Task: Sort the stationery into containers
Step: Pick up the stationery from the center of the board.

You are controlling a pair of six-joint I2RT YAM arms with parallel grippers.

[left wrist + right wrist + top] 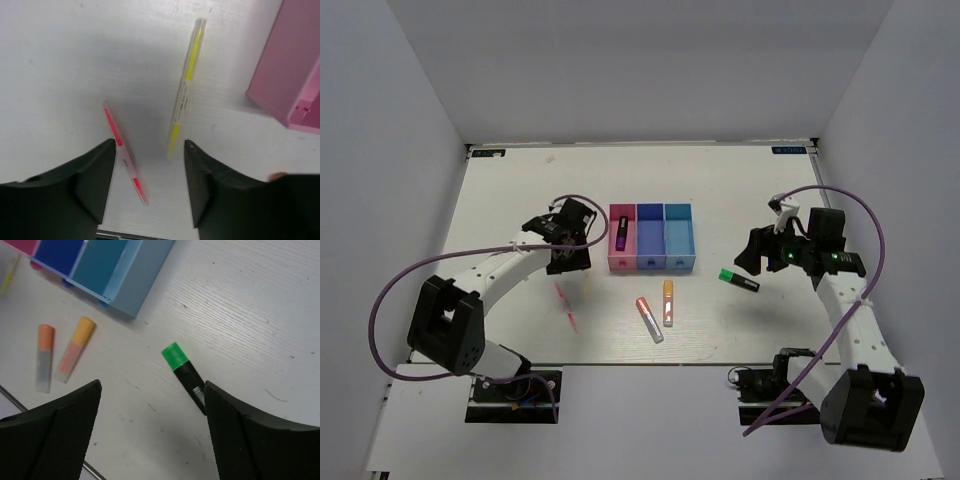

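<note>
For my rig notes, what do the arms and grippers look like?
The left arm and right arm have white links, black joints and a looping purple cable each. The left gripper and right gripper have broad black tapered fingers.

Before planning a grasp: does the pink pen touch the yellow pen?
Apart. The left wrist view shows a clear gap between the pink pen and the yellow pen.

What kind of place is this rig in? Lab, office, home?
Likely a lab test cell: plain white panels box in the table, left arm and right arm sit mounted at its near edge, and on it lie staged-looking props, a three-bin row and loose markers.
</note>
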